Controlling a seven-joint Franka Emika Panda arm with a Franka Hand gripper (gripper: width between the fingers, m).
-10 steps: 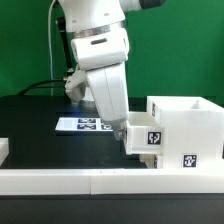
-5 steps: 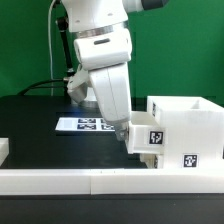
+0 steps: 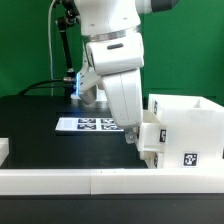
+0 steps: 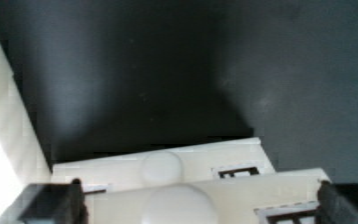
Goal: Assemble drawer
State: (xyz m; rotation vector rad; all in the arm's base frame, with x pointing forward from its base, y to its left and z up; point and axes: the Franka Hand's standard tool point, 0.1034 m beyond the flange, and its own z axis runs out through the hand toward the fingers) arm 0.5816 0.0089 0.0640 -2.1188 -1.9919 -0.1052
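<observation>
Arm angled down, wrist tilted, gripper (image 3: 130,133) low, jaws spread wide

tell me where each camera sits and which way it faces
exterior view: off the arm, raised above the table, facing the arm, drawer housing, marker board and rail; shows the arm and gripper.
wrist view: on the wrist, looking down past the fingertips at the dark tabletop.
shared: the gripper and tagged white drawer parts.
</observation>
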